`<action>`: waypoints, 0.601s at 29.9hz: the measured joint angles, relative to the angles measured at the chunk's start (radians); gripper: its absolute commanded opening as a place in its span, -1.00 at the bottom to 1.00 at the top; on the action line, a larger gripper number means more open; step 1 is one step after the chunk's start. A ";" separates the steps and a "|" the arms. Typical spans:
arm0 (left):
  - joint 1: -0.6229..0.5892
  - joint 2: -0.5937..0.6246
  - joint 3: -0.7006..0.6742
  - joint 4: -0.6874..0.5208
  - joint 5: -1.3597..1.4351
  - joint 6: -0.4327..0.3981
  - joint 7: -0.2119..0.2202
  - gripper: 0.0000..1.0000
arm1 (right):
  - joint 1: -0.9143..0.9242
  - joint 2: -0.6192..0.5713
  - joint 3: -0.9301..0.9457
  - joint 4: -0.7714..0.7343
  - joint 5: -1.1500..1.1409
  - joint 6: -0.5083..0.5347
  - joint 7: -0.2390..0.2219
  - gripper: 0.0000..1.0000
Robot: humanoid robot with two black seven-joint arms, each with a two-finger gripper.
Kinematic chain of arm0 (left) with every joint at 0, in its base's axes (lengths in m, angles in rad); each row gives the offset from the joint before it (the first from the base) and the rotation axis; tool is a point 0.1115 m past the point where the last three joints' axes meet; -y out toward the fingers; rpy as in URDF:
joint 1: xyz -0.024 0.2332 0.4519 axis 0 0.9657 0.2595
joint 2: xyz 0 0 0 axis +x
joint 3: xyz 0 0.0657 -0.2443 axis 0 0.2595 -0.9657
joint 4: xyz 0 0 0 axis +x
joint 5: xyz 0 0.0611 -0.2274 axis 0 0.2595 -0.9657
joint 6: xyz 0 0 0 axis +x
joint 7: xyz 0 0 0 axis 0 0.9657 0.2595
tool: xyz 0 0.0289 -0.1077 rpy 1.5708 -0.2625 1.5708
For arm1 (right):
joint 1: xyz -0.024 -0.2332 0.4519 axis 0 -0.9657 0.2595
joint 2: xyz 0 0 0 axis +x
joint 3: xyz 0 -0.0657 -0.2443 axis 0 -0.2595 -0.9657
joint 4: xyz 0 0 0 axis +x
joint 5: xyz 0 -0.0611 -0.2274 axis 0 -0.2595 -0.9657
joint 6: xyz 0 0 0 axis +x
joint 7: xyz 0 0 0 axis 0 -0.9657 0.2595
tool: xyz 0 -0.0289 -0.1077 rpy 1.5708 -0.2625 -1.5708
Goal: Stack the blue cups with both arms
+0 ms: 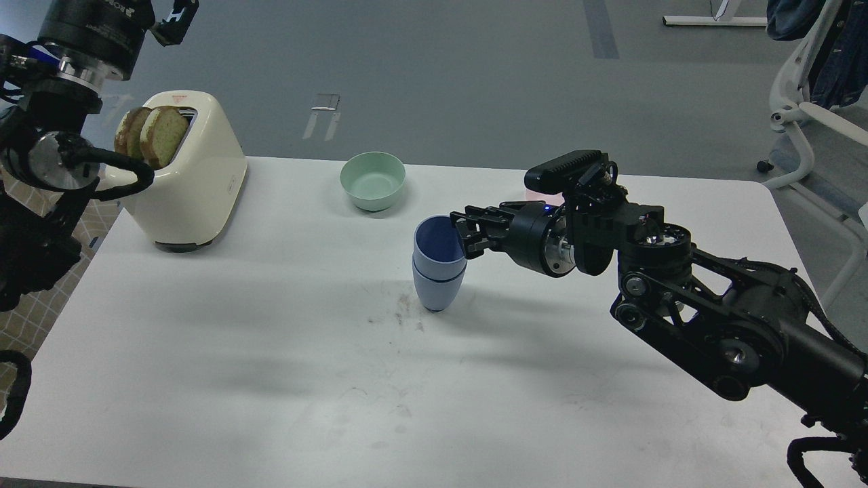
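Note:
Two blue cups stand nested near the table's middle: the lower cup (434, 293) is upright on the table, and the upper cup (434, 249) sits deep inside it, leaning slightly right. My right gripper (468, 235) reaches in from the right and is open at the upper cup's right rim. My left gripper (173, 15) is raised high at the top left above the toaster, far from the cups. Its fingers are partly cut off by the frame edge, so I cannot tell whether they are open or shut.
A cream toaster (196, 183) holding two bread slices (152, 135) stands at the back left. A mint-green bowl (373, 179) sits behind the cups. A sliver of a pink bowl (537, 196) shows behind my right wrist. A white chair (807, 115) stands off the table's right.

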 measured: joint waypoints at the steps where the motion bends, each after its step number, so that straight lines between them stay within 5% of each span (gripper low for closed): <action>1: 0.000 0.000 0.000 0.000 0.000 0.000 0.000 0.95 | -0.001 0.007 0.029 -0.001 0.003 0.000 0.000 0.55; 2: 0.000 0.000 0.000 0.000 0.000 0.000 0.000 0.95 | -0.001 0.013 0.056 -0.002 0.005 0.000 0.000 0.97; 18: 0.006 -0.021 0.001 0.011 0.000 -0.001 0.000 0.95 | 0.030 0.131 0.758 -0.023 0.057 0.000 0.009 1.00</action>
